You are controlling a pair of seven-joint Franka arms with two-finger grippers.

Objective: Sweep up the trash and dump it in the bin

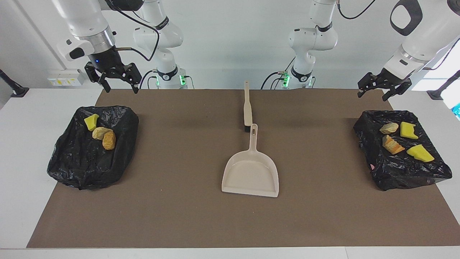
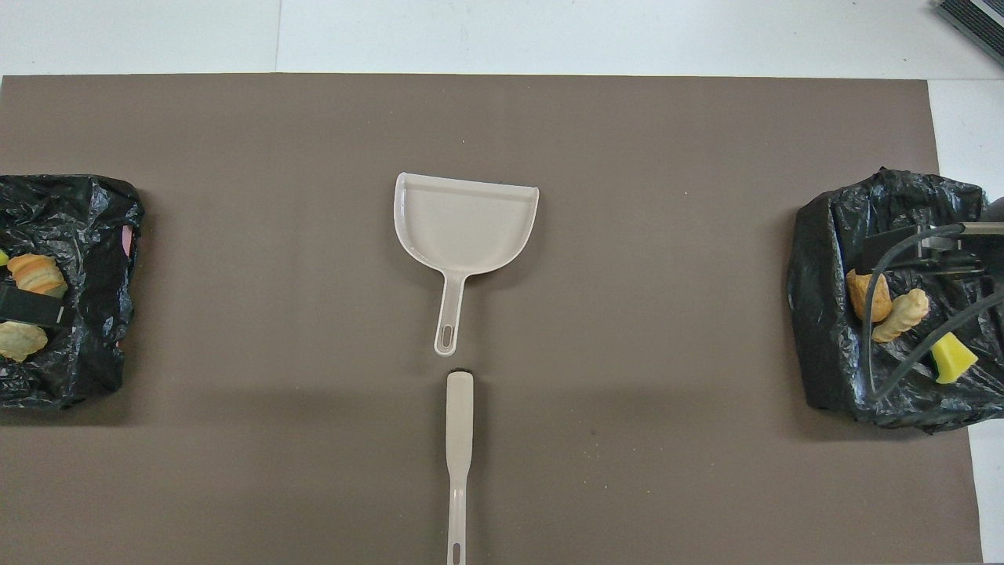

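**All the trash sits in the two bins; both arms hang clear**

From the facing view, the beige dustpan (image 1: 251, 175) lies flat in the middle of the brown mat (image 1: 179, 216), its handle pointing toward the robots. The brush (image 1: 247, 109) lies just nearer to the robots, its head almost touching the handle tip. At the right arm's end of the table a bin lined with a black bag (image 1: 91, 169) holds three pieces of trash (image 1: 103, 136): a yellow sponge wedge and two tan lumps. The right gripper (image 1: 118, 82) hangs in the air over the mat edge beside that bin, fingers spread apart, holding nothing. At the left arm's end a second bagged bin (image 1: 402, 172) holds four pieces (image 1: 393, 144): two yellow wedges, a beige lump and an orange-striped chunk. The left gripper (image 1: 377, 90) hangs raised over the mat edge by it, fingers apart and empty.

From overhead, the dustpan (image 2: 467, 227) and brush (image 2: 459, 439) lie in one line at the mat's centre. The right arm's cables cross over its bin (image 2: 831, 314); the left gripper (image 2: 27, 308) shows only as a dark tip over the other bin (image 2: 102, 235).
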